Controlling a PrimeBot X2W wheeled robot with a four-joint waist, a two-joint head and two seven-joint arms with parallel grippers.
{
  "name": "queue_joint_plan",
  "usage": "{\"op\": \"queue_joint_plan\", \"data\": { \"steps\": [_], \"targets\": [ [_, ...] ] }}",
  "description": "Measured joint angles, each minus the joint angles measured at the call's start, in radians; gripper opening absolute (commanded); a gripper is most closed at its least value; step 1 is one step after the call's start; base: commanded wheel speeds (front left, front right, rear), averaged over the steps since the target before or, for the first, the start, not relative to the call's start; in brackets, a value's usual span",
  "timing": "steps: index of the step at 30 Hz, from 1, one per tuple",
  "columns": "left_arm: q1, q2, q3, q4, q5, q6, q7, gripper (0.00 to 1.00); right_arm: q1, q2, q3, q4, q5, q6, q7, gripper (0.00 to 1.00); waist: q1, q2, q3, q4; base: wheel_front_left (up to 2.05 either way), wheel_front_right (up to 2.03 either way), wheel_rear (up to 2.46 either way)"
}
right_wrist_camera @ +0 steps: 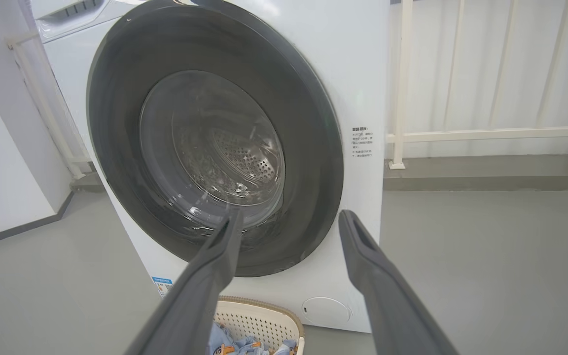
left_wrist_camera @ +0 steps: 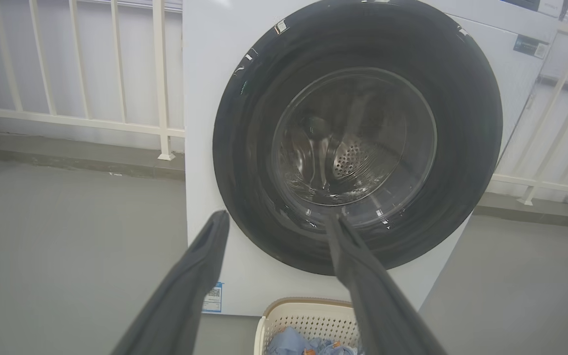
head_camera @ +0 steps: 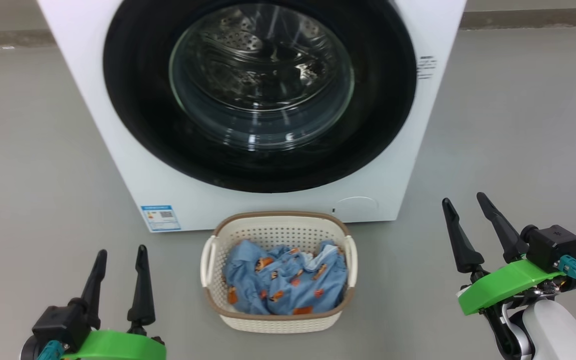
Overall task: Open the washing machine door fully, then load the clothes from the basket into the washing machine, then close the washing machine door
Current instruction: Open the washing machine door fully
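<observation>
No legible text: blue label (head_camera: pixel 160 217) and black text block (head_camera: pixel 426 67) on washing machine (head_camera: pixel 248 202) too small

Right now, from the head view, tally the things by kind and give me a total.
washing machine: 1, its door shut
basket: 1
clothes: 1 heap, separate pieces cannot be told
grippers: 2, left gripper and right gripper, jaws open on both
Total: 5
</observation>
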Motion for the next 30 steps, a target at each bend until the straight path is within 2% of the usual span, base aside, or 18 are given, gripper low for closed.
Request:
{"op": "queue_joint_plan", "data": {
  "steps": [15, 30],
  "targets": [
    [0.0, -0.001, -0.002, -0.005, -0.009, 0.0, -0.002, 1.0, 0.0, 0.0, -0.001, 0.006, 0.0, 0.0, 0.0, 1.0, 0.0, 0.0, 0.0, -0.003, 1.07, 1.07, -2.15],
    [0.0, -0.001, -0.004, -0.003, -0.01, 0.0, -0.002, 1.0, 0.0, -0.001, -0.001, 0.009, 0.009, 0.0, 0.0, 1.0, 0.0, 0.0, -0.001, -0.003, 0.16, 0.16, -0.33]
  ]
}}
